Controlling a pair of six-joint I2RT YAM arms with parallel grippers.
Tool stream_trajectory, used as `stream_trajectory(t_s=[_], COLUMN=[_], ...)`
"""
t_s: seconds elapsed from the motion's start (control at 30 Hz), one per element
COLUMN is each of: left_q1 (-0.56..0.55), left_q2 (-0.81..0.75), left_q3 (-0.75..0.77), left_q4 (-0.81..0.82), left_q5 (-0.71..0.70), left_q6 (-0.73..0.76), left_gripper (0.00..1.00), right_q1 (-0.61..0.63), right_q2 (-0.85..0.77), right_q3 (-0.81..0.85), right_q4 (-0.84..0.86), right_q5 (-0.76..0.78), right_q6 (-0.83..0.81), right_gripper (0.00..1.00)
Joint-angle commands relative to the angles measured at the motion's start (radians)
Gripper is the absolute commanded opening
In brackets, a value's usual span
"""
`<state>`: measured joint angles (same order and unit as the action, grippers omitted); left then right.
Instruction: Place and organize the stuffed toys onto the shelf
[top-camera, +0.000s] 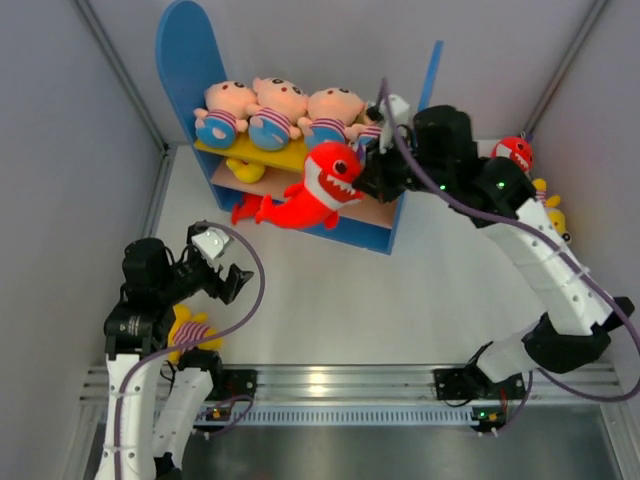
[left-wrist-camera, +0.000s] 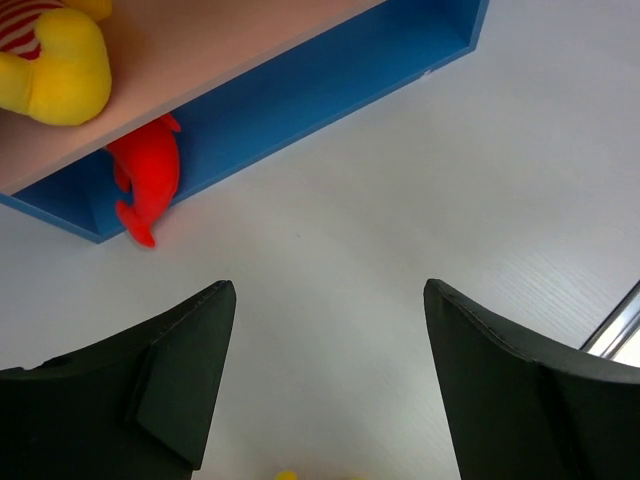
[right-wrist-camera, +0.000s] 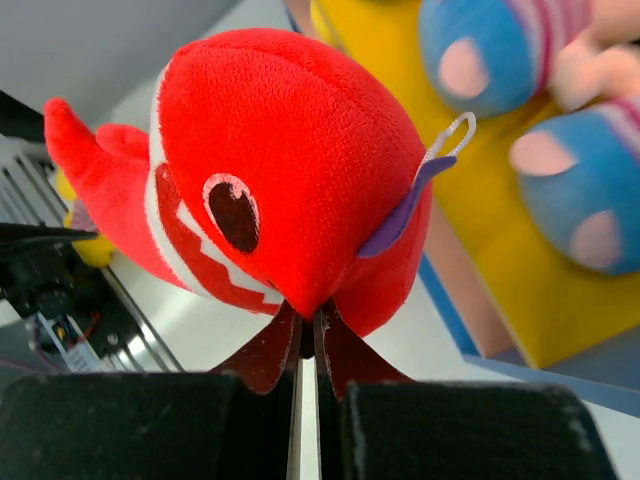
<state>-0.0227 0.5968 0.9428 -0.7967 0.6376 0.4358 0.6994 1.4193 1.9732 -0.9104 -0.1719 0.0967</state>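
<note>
**Red shark, presented at the shelf's lower tier**
Right hand pinched shut on the head of the red shark, which rides just above the fingers, probably so the body can settle freely onto the lower board. The shelf is directly ahead, with baby dolls filling its upper board. Left hand is wide open and empty over the tabletop, with the shelf well ahead.

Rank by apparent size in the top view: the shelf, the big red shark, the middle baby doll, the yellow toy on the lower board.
1. shelf
2. red shark
3. middle baby doll
4. yellow toy, last only as seen: the upper board hides most of it.
</note>
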Motion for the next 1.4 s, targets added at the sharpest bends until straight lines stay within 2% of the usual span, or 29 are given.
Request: stream_trajectory(t_s=[0.0,0.2,0.27,0.4,0.53,0.77,0.9,0.93,1.0,1.07,1.17,1.2,1.23,1.3,1.37], left_q1=[-0.002,-0.002,-0.002,-0.002,-0.002,-0.003,-0.003,-0.003,-0.003,-0.005,-0.005,-0.005,-0.005,-0.005,-0.005], left_q2=[-0.031,-0.091,-0.091,-0.092,-0.048,0.053,0.113,0.121,0.142,0.161,0.208,0.236,0.248,0.288,0.316], left_q3=[0.037,-0.002,-0.032,-0.093,-0.092,-0.09,-0.084,-0.088,-0.094,-0.107,-0.118,-0.116,-0.114,-0.108,-0.11], left_q4=[-0.051,-0.053,-0.052,-0.052,-0.053,-0.052,-0.052,-0.053,-0.052,-0.052,-0.052,-0.053,-0.052,-0.05,-0.041], left_q5=[0.067,0.033,0.048,0.114,0.07,0.048,0.043,0.048,0.053,0.066,0.097,0.103,0.114,0.123,0.142], left_q6=[-0.009,0.026,0.026,0.049,0.075,0.207,0.27,0.294,0.313,0.33,0.34,0.339,0.334,0.328,0.317], left_gripper=[0.84,0.89,0.89,0.87,0.91,0.97,0.96,0.94,0.78,0.68,0.46,0.29,0.17,0.0,0.0], right_q1=[0.112,0.225,0.262,0.27,0.29,0.298,0.296,0.296,0.296,0.295,0.285,0.276,0.272,0.258,0.255], right_q2=[-0.006,0.056,0.105,0.202,0.3,0.375,0.408,0.414,0.421,0.431,0.44,0.441,0.441,0.434,0.408], right_q3=[-0.043,-0.266,-0.307,-0.231,-0.101,-0.019,0.018,0.016,0.015,0.013,-0.002,-0.007,-0.011,-0.048,-0.08], right_q4=[-0.012,0.034,0.083,0.133,0.133,0.163,0.159,0.163,0.171,0.186,0.209,0.208,0.209,0.225,0.249], right_q5=[0.166,0.236,0.195,0.176,0.18,0.141,0.117,0.115,0.1,0.083,0.071,0.066,0.063,0.061,0.066], right_q6=[0.018,0.051,0.087,0.147,0.161,0.189,0.19,0.196,0.21,0.224,0.242,0.245,0.253,0.253,0.245], right_gripper=[0.0,0.0,0.0,0.0,0.0,0.0,0.0,0.0,0.0,0.0,0.0,0.0,0.0,0.0,0.0])
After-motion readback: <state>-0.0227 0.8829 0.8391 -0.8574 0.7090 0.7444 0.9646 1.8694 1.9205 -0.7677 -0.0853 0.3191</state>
